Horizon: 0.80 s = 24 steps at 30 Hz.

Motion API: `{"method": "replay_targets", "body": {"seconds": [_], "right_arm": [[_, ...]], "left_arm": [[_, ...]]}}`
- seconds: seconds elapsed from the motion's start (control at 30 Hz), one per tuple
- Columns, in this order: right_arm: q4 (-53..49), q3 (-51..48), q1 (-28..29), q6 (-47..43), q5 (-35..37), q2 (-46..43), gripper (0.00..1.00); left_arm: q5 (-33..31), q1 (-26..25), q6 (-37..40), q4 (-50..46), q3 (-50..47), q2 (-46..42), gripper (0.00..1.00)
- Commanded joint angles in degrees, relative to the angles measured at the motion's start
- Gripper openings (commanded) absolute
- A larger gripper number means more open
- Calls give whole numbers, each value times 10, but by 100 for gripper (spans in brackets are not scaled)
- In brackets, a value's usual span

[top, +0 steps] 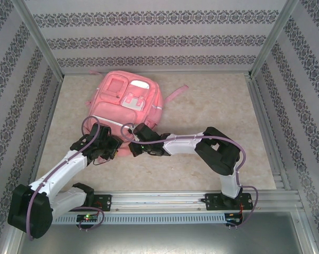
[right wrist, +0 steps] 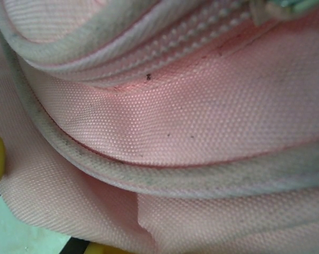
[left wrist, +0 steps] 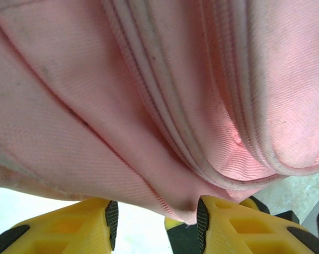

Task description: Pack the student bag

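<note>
- The student bag (top: 125, 100) lies flat on the surface (top: 218, 106), front pockets up. It stretches away beyond both sets of my fingers, and its near edge sits right at their tips.
- My left fingers (top: 117, 146) and right fingers (top: 131, 149) meet at that near edge, close beside each other. A lobe of pink fabric is bunched between the 2 sets.
- My left fingers stand apart. In the left wrist view a hanging fold of pink cloth drops into the gap between the 2 yellow fingertips (left wrist: 80, 225). The fold lies against the black pad of the fingertip on the right of that view, and the other pad is clear of it.
- Just above those left fingers, pale seams curve across the cloth, and a corner of the marbled surface shows past the fingertip on the right.
- My right fingers are closed together, clamped on a fold of the bag's fabric. In the right wrist view the cloth creases down into them, with slivers of yellow at the left edge and the bottom.
- Just beyond my right fingers runs a band of greyish piping (right wrist: 149, 180), and further out a closed pink zip (right wrist: 202, 37).
- A pink strap (top: 175, 95) trails on the surface off the bag's far right side, well away from all my fingers.
</note>
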Motion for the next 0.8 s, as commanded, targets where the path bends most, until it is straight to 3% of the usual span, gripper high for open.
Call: {"method": "replay_targets", "body": {"seconds": [0.0,0.07,0.37,0.77], "right_arm": [[31,-1,5,7,-2,-3,0],[31,0,6,7,-2,-4,0],[19,-30,2,-8,12,-32,0],[4,-98,-50,-36,25,-78,0]], "left_arm": [[-38,-6,3,36,4,8,43],[-42,-5,3,53,-4,25,39],[-50,5,18,71,13,58,0],[-18,46,42,68,-2,22,0]]}}
